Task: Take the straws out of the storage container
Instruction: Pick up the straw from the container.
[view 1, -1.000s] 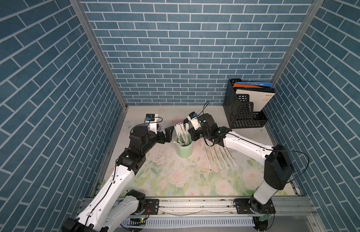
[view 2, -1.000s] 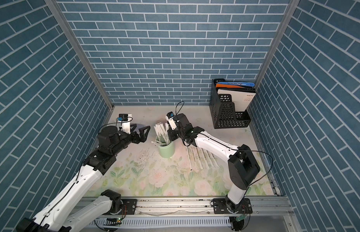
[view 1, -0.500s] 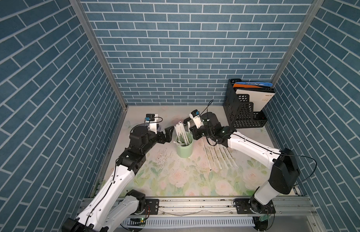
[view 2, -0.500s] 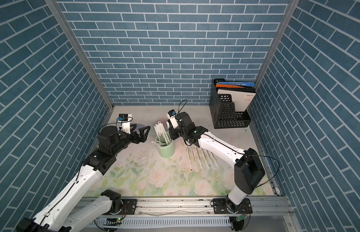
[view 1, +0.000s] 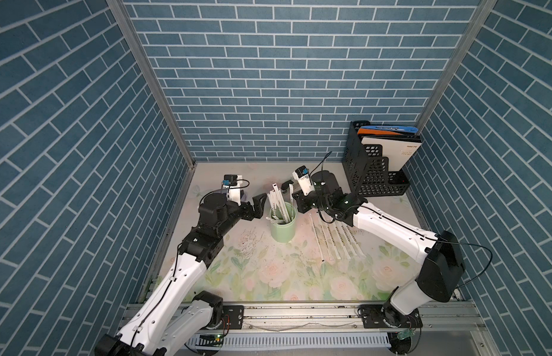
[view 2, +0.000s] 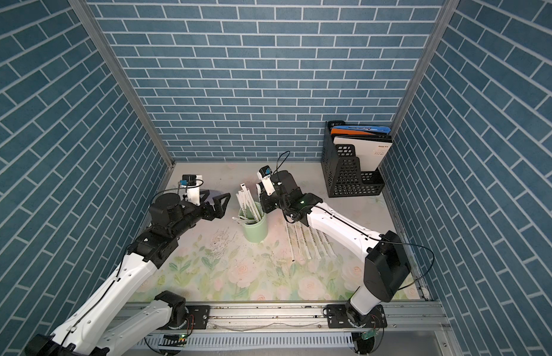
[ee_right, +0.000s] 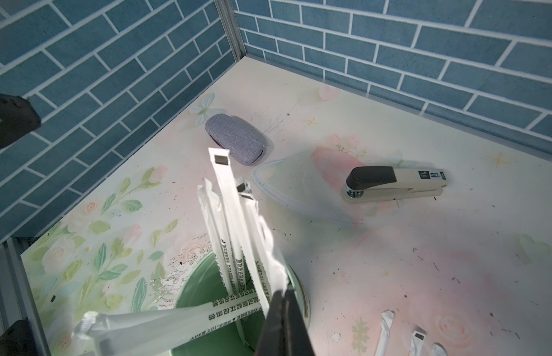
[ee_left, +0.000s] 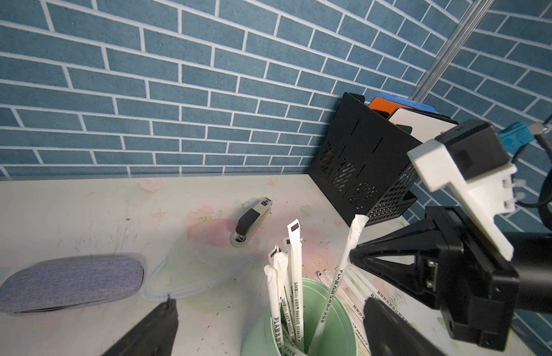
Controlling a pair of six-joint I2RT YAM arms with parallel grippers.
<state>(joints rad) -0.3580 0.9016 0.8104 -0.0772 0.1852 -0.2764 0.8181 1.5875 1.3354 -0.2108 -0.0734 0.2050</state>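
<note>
The storage container, a mint-green cup (view 1: 282, 229) (view 2: 254, 231), stands mid-table with several white wrapped straws (view 1: 278, 203) (view 2: 247, 203) sticking out of it. My right gripper (view 1: 294, 197) (ee_right: 282, 296) is over the cup's rim, shut on the top part of one leaning straw (ee_left: 345, 262) (ee_right: 273, 259) whose lower end is still inside the cup (ee_left: 333, 323). My left gripper (view 1: 253, 200) (view 2: 216, 197) (ee_left: 270, 303) hangs wide open just left of the cup, holding nothing. Several more straws (view 1: 336, 237) (view 2: 308, 240) lie in a row on the table right of the cup, under my right arm.
A black perforated file holder (view 1: 373, 175) with folders stands in the back right corner. Behind the cup lie a stapler (ee_right: 395, 183) and a grey fabric case (ee_right: 234, 138) (ee_left: 68, 282). Brick walls close in three sides.
My right arm's elbow has swung to the right and its gripper has shifted slightly back at the cup's rim, still shut. The left arm has not moved.
</note>
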